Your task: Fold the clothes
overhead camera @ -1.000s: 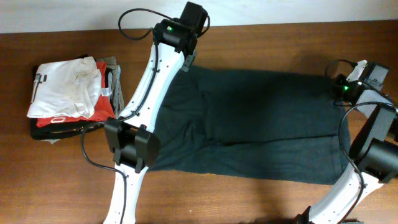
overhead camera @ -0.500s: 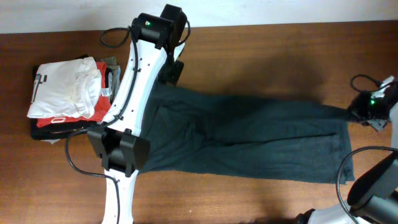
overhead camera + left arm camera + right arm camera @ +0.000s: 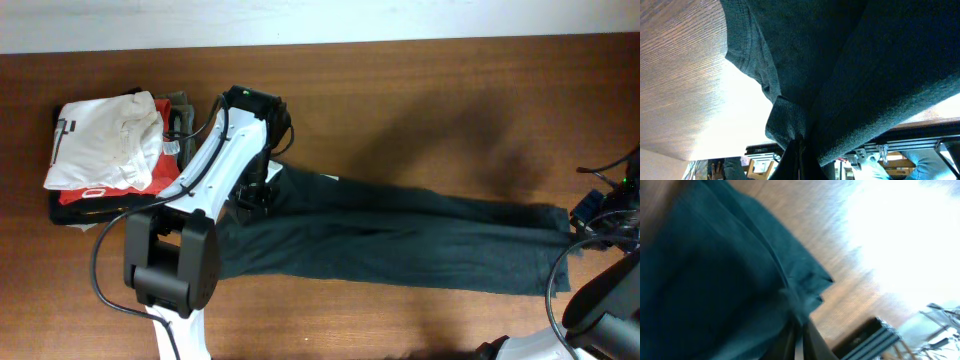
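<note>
Room first: the table (image 3: 430, 100) has a wide band of bare wood on the far side of the trousers (image 3: 400, 240), right up to the far edge. On the near side there's only a thin strip. The trousers lie as one long dark band from left of centre out to the right end of the table. Their far edge runs in a straight slant from one gripper to the other. The left side is tight, since the stack (image 3: 75, 208) of folded stuff sits just beside the left arm.

Count: one pair of trousers, two arms, one stack. That's a white garment (image 3: 95, 135) on top, a red garment (image 3: 120, 192) under it, and a grey garment (image 3: 180, 105) poking out on the far side.

The left arm comes up from the near edge, reaches far, then bends back down. That puts the left gripper (image 3: 262, 190) on the trousers' far-left corner, and its wrist view shows the jaws pinching a bunched fold of cloth. The right gripper (image 3: 592, 212) is at the trousers' right end, by the frame edge. Its wrist view is blurry, but the hem runs straight into fingers pressed together on it.
</note>
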Motion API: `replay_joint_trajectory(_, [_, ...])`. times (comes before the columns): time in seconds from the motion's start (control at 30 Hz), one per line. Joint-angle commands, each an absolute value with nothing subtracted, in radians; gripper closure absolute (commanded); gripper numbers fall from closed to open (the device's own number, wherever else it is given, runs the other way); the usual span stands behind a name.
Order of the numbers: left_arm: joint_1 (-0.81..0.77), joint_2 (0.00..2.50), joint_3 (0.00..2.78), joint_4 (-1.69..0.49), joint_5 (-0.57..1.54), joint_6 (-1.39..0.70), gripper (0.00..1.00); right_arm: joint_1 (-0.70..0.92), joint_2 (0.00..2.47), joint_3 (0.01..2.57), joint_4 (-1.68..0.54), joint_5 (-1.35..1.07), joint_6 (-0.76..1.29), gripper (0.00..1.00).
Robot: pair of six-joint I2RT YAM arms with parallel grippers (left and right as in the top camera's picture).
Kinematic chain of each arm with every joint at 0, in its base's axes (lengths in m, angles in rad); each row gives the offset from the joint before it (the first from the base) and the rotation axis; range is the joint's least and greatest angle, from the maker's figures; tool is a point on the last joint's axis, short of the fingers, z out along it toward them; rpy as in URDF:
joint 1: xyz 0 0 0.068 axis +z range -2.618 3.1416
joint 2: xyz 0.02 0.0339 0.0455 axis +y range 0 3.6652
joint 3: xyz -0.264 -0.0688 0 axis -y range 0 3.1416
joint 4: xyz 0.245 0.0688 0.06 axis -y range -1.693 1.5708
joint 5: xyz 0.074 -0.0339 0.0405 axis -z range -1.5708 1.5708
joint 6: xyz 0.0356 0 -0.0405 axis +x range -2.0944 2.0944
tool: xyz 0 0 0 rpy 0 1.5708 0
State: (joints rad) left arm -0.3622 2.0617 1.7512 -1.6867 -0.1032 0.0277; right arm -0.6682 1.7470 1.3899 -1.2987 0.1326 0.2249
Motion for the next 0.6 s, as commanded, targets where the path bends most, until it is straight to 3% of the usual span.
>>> replay_joint_trajectory(0.0, [-0.354, 2.015, 1.745, -1.689, -0.097, 0.015, 0.64, -0.669, 1.759, 1.391, -1.312, 0.241, 0.274, 0.36])
replay_joint_trajectory(0.03, [-0.354, 2.015, 1.745, -1.689, -0.101, 0.015, 0.33, -0.669, 1.759, 1.391, -1.298, 0.240, 0.275, 0.27])
replay_joint_trajectory(0.07, [-0.354, 2.015, 1.746, -1.687, -0.111, 0.015, 0.30, -0.669, 1.759, 1.392, -1.286, 0.216, 0.274, 0.27])
replay_joint_trajectory(0.23, [-0.336, 2.015, 1.757, -1.507, -0.049, 0.004, 0.26, -0.669, 1.746, 1.392, -1.203, -0.252, 0.067, 0.28])
replay_joint_trajectory(0.33, [-0.340, 2.015, 1.757, -1.335, 0.049, 0.007, 0.30, -0.669, 1.641, 1.392, -1.197, -0.311, 0.037, 0.27])
replay_joint_trajectory(0.43, [-0.340, 2.016, 1.733, -1.282, 0.026, 0.027, 0.54, -0.657, 1.637, 1.391, -1.234, -0.356, 0.038, 0.27])
replay_joint_trajectory(0.47, [-0.339, 2.016, 1.705, -1.271, 0.008, 0.027, 0.43, -0.645, 1.650, 1.388, -1.269, -0.351, 0.038, 0.25])
replay_joint_trajectory(0.57, [-0.339, 2.016, 1.637, -1.288, 0.073, 0.027, 0.34, -0.638, 1.687, 1.301, -1.266, -0.186, 0.103, 0.23])
